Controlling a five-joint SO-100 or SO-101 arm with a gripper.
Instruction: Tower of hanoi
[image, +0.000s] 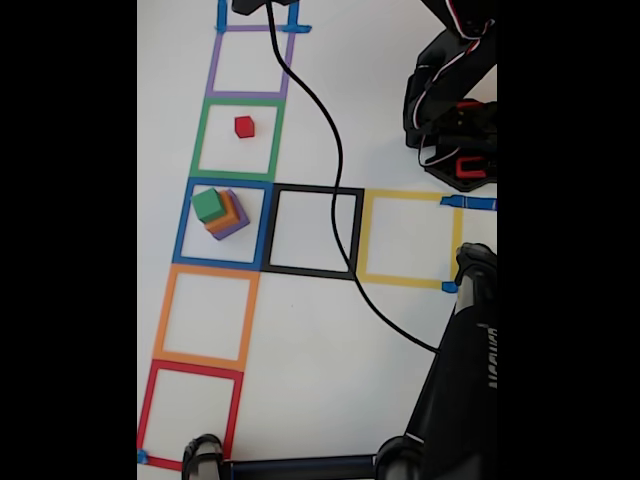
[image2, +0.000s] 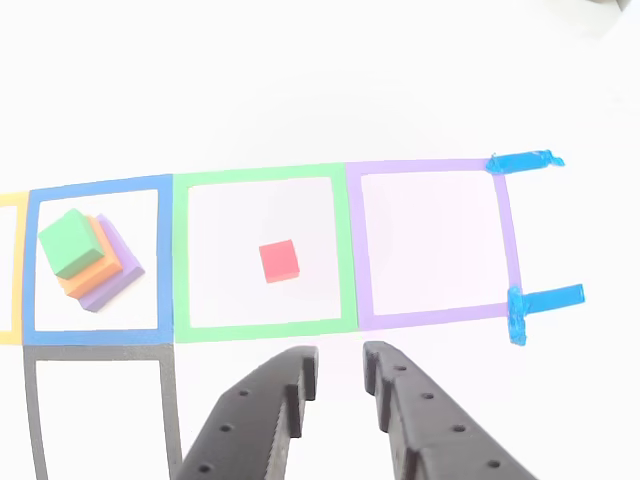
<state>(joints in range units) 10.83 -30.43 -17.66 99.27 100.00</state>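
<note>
The red cube (image: 244, 126) sits alone near the centre of the green tape square (image: 203, 140), in the upper left of the fixed view. In the other view the red cube (image2: 279, 261) lies just left of frame centre, inside the green tape square (image2: 181, 260), clear of the tape on all sides.

The remaining three cubes form one stack inside the blue tape square (image: 182, 225), directly below the green square in the fixed view. The purple cube (image: 238, 222) is at the bottom, the orange cube (image: 229, 215) rests on it, and the green cube (image: 208, 204) is on top. In the other view the stack appears at the left edge: green cube (image2: 68, 242), orange cube (image2: 100, 268), purple cube (image2: 115, 285), within the blue tape square (image2: 165, 260). The layers are offset, so a corner strip of each lower cube shows.

The gripper (image2: 340, 375) enters the other view from the bottom edge. Its two black fingers (image2: 265, 410) stand apart with a bare gap between them; the jaws are parted and hold nothing. The tips are below the green square's lower tape, not touching the red cube.

A black cable (image: 330, 160) runs across the white table (image: 320, 380) in the fixed view, crossing the black tape square (image: 270, 230). The purple tape square (image2: 510, 250) lies right of the green one in the other view.
</note>
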